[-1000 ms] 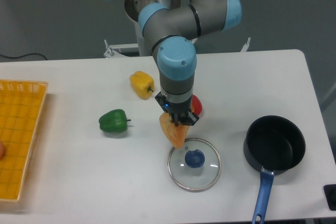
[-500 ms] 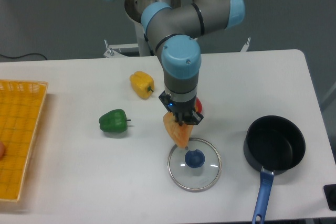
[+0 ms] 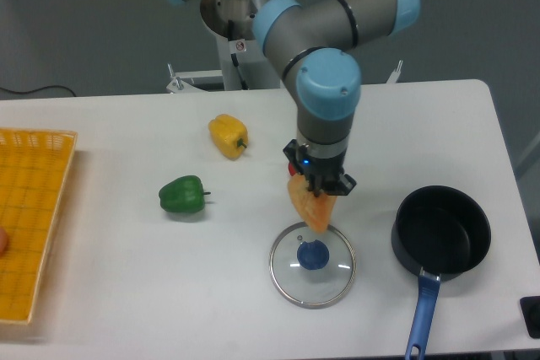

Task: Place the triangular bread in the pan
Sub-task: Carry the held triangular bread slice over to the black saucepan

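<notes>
Camera view, read from the left edge: a yellow mesh basket lies on the white table, cut off by the frame, and a small reddish thing at its left rim is too cropped to name. Further right a green pepper rests on the table, and beyond it, nearer the back, a yellow pepper. Both stand well apart from the arm.

Near the middle the gripper points straight down, its fingers pinching the top of the triangular bread. The wedge hangs below them, lifted off the table, its lower tip just above the round glass lid with the blue knob. How far the fingers close cannot be judged exactly, since the bread's upper edge and the dark finger housing hide the contact. The wrist also hides whatever lies on the table directly behind it.

To the right the pan sits on the table, black inside, with nothing visible in it. Its blue handle runs toward the near edge and is cut off at the bottom. The bread is left of the pan, with a gap between them. A dark object at the lower right corner is too cropped to identify.
</notes>
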{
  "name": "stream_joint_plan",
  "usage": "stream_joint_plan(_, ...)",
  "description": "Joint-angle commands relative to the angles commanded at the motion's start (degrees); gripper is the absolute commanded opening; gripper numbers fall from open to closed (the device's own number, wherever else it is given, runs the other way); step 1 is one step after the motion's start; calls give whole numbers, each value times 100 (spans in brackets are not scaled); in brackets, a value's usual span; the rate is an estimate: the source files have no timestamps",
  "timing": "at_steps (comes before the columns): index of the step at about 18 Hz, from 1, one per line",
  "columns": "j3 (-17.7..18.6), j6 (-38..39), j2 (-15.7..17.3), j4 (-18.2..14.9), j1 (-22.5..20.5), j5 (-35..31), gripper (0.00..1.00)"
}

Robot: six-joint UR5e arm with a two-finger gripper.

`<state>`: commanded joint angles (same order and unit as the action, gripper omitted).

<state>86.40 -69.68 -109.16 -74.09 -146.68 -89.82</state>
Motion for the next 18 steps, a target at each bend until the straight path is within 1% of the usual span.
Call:
stream_joint_plan(1, -17, -71, -17, 8, -44, 9, 14)
stream_joint_plan(3, -175, -115, -158, -26, -132, 0, 14)
stream_joint_plan(5, -325, -255, -272, -140, -193, 0, 14)
stream_joint_plan(7, -386, -300, -351, -141, -299, 17, 14)
stream_joint_plan(9, -535, -326, -465, -150, -378, 18, 14)
stream_joint_plan(11, -676, -554, -553, -158, -448, 26, 14)
stream_joint_plan(18, -853, -1011, -764, -158, -774, 35, 14)
